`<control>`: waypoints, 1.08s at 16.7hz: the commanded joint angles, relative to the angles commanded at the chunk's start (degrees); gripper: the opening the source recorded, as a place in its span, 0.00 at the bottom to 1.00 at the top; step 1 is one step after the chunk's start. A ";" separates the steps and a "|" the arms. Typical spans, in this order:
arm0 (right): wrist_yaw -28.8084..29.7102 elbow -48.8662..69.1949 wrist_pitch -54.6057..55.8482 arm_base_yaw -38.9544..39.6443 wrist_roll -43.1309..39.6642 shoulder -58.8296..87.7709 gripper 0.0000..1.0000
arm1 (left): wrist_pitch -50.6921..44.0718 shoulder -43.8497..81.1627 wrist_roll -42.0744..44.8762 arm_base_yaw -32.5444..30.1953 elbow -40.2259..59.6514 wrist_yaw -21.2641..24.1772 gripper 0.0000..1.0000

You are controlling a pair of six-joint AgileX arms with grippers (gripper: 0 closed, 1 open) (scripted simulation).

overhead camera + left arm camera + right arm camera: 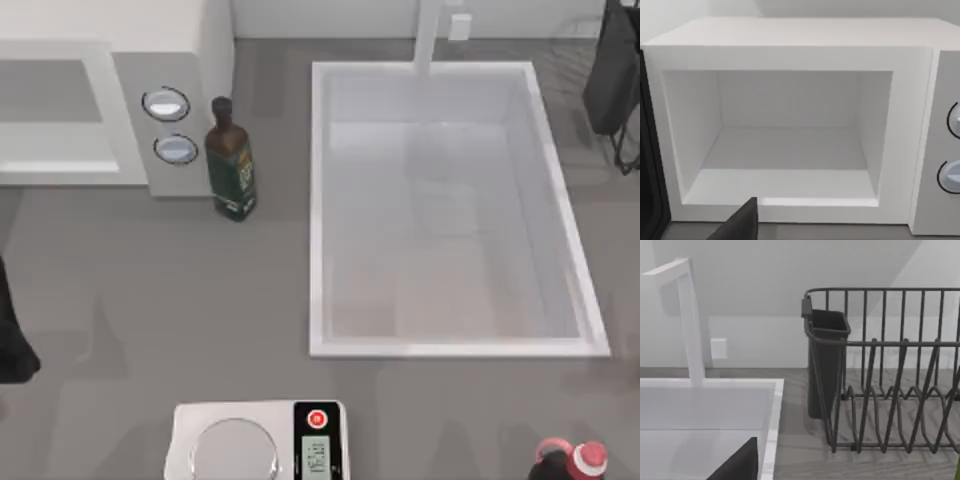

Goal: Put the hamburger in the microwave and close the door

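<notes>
Grey worktop ran under everything, with a pale wall behind it. In front of the microwave (110, 40), at the left edge of the top view, stood my left arm (10, 345). Its wrist camera looked straight into the open cavity (785, 150). Of the left hand (737, 226) just one dark wedge showed, low in front of the cavity's sill, so I could not tell how far open it was or whether it held anything. A dark panel (647, 150) stood at the cavity's left side. It may have been the door swung wide, though I could not be sure. The cavity was bare, so the hamburger was not yet inside, and where it lay from either hand I could not tell.

Just right of the microwave's two knobs (170, 127) stood a dark green bottle (230, 160). A white scale (255, 440) sat well in front of the microwave. Further right lay the sink (320, 200) with its tap (430, 35), then a dark dish rack (610, 70) and a red-capped bottle (572, 460). The right hand (737, 466) was over by the sink and rack, its opening also impossible to tell.

Judging by this, the left arm was much nearer the microwave, and placing the hamburger and shutting the door would fall to it.
</notes>
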 joint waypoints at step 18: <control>0.00 0.00 0.00 0.00 0.00 0.00 1.00 | -34.59 55.42 35.89 9.42 32.42 1.38 1.00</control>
